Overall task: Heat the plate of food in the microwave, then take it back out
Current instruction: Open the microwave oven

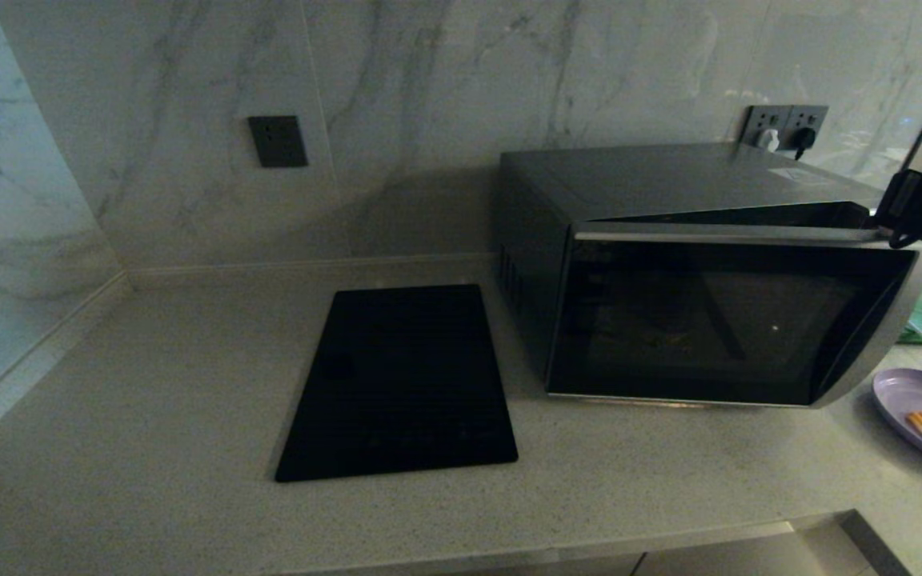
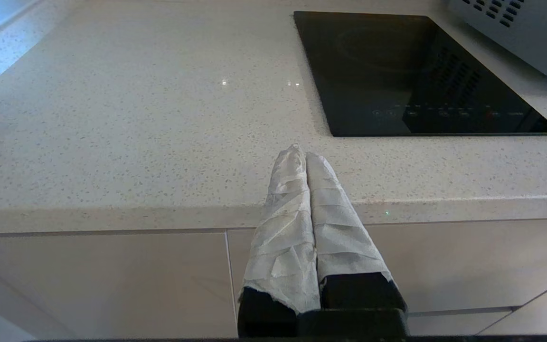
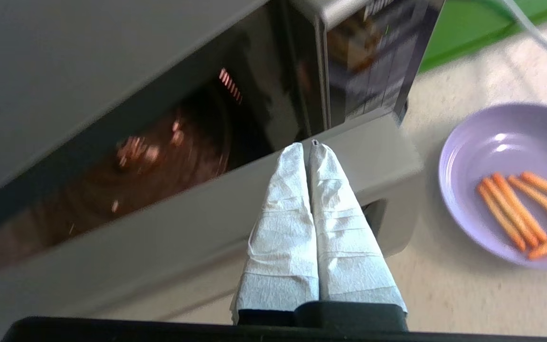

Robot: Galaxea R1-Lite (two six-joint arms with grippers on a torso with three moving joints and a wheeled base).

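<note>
- The right gripper (image 3: pixel 307 148), its wrapped fingers pressed together and holding nothing, sits at the top right edge of the microwave door (image 1: pixel 717 320), tips against the door's upper rim.
- The microwave (image 1: pixel 669 192) stands at the far right of the counter (image 1: pixel 149 384); its door hangs slightly ajar, a gap showing along the top.
- The plate of food (image 1: pixel 909 400) lies on the counter just right of the microwave, near the front, sticks pointing roughly left to right across it.
- So opening is only begun; loading, heating and retrieval all seem left.
- The left gripper (image 2: pixel 306 156), also closed and empty, is parked off the counter's near edge, near the black cooktop (image 1: pixel 397 384).
</note>
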